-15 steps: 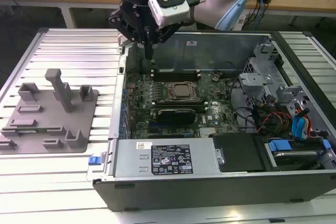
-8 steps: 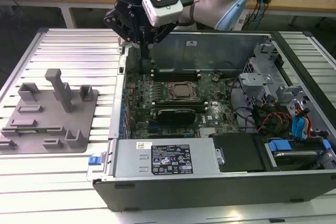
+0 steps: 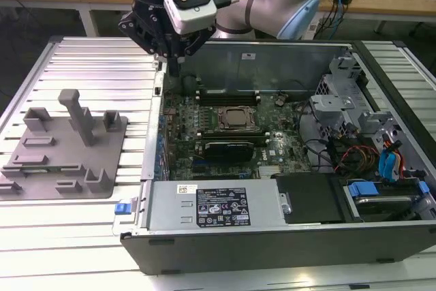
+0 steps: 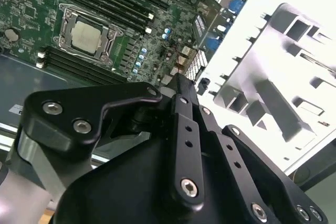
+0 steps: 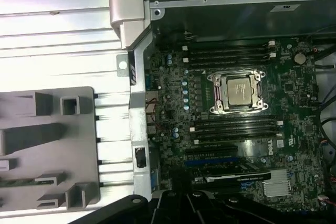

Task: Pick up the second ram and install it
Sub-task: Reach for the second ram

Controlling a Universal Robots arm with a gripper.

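Observation:
The second ram (image 5: 26,182) is a thin green strip lying in a slot of the grey holder tray (image 5: 47,145), seen in the first wrist view. My gripper (image 3: 173,65) hangs above the far left corner of the open computer case (image 3: 153,134), between the tray (image 3: 68,148) and the motherboard (image 3: 225,134). It looks shut with nothing in it. The second wrist view shows its black links (image 4: 181,145) above the case's edge. Black memory slots (image 5: 231,56) run on both sides of the silver processor socket (image 5: 237,92).
The case's metal wall (image 5: 137,129) stands between tray and motherboard. A grey post (image 3: 80,117) rises from the tray. A graphics card (image 3: 235,148), the power supply (image 3: 218,206) and a drive cage with cables (image 3: 368,141) fill the case. A ribbed metal table (image 3: 88,66) lies beneath.

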